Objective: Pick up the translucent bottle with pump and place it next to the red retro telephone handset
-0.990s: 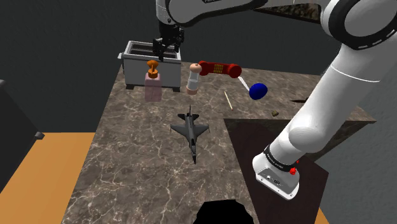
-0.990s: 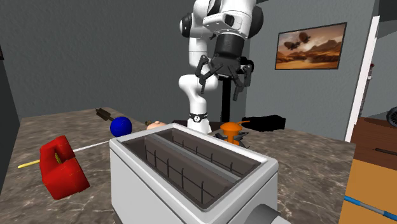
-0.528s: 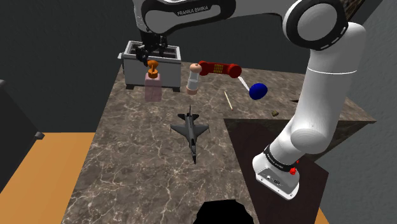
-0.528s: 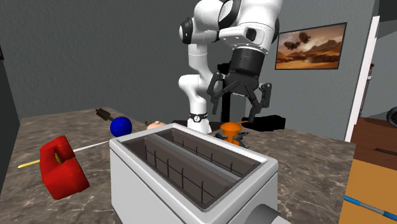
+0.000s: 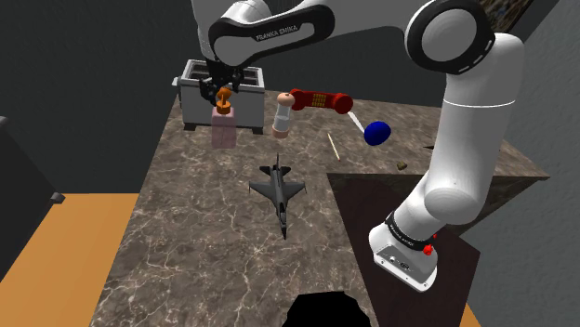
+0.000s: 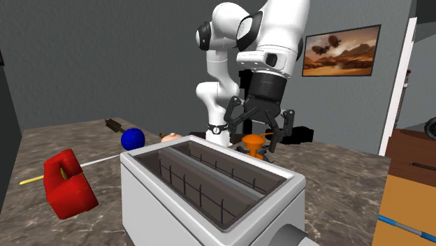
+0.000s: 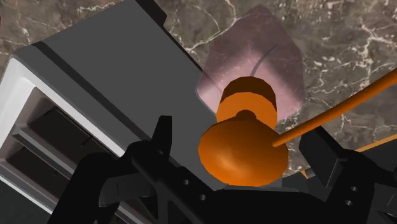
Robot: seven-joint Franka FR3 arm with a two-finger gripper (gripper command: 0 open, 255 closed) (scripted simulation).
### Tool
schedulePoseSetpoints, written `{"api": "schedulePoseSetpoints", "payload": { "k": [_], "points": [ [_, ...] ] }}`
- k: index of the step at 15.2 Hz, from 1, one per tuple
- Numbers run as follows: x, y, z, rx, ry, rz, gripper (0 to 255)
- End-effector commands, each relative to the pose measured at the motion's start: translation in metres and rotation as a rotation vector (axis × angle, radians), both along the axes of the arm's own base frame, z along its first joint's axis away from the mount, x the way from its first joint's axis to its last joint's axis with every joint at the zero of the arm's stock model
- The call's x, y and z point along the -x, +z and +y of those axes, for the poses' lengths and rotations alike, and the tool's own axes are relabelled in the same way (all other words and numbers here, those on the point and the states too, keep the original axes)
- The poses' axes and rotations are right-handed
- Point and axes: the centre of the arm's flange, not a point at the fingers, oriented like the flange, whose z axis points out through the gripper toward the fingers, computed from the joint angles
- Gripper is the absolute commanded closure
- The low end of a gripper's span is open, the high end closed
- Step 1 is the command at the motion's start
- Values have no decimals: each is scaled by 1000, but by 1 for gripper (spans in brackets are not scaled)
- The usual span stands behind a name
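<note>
My tool (image 6: 255, 137) hangs spread around the orange pump head, pinching nothing. The pinkish translucent pump bottle (image 5: 223, 128) stands on the bench (image 5: 204, 232) just beside the toaster (image 5: 197, 100). Grasping, lifting and carrying it to the red handset (image 5: 319, 99), near the toaster's other side, are all left to do.

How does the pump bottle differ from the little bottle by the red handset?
The pump bottle is see-through pink with an orange pump; the little bottle is slimmer, with a peach cap. The pump bottle stands under the pincer; the little bottle beside the handset. Both stand upright.
</note>
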Motion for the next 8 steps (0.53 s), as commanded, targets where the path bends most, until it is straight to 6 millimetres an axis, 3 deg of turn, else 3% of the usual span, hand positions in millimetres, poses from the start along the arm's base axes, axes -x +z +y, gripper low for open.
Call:
{"api": "schedulePoseSetpoints", "payload": {
  "k": [1,6,7,8],
  "points": [
    [-1,-2,0,0,0,-1,0],
    [-1,-2,0,0,0,-1,0],
    [-1,-2,0,0,0,-1,255],
    [-1,-2,0,0,0,-1,255]
  ]
}}
